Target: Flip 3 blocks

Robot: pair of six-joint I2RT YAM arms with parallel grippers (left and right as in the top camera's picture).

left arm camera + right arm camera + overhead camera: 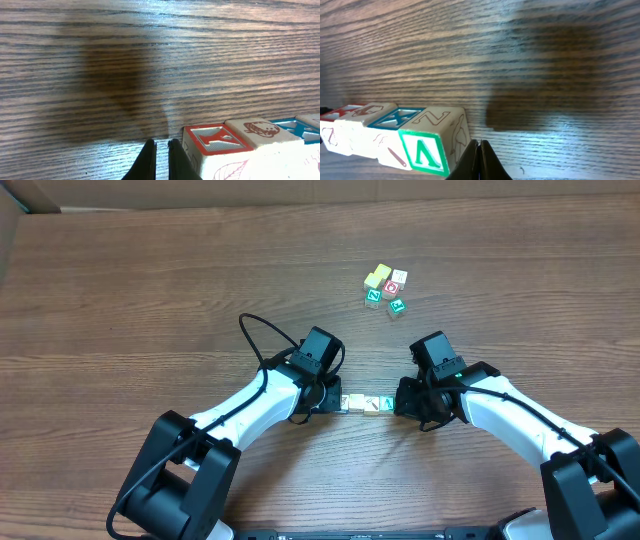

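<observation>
A short row of wooden blocks (365,403) lies on the table between my two grippers. In the left wrist view its near end is a block with a red-edged Y face (216,140), then one with a red acorn picture (260,129), then a blue-edged one (292,127). In the right wrist view the near end is a green-edged letter block (425,150), with a blue-edged X block (395,117) behind it. My left gripper (161,145) is shut on nothing, its tips just beside the Y block. Shut and holding nothing as well, the right gripper (480,144) has its tips close against the green-letter block's side.
A loose cluster of other blocks sits farther back on the table: two yellow ones (378,277), a red-marked white one (393,285) and two green-lettered ones (372,297) (397,306). Both arms angle in from the near edge. Bare wood table (150,280) lies to the left.
</observation>
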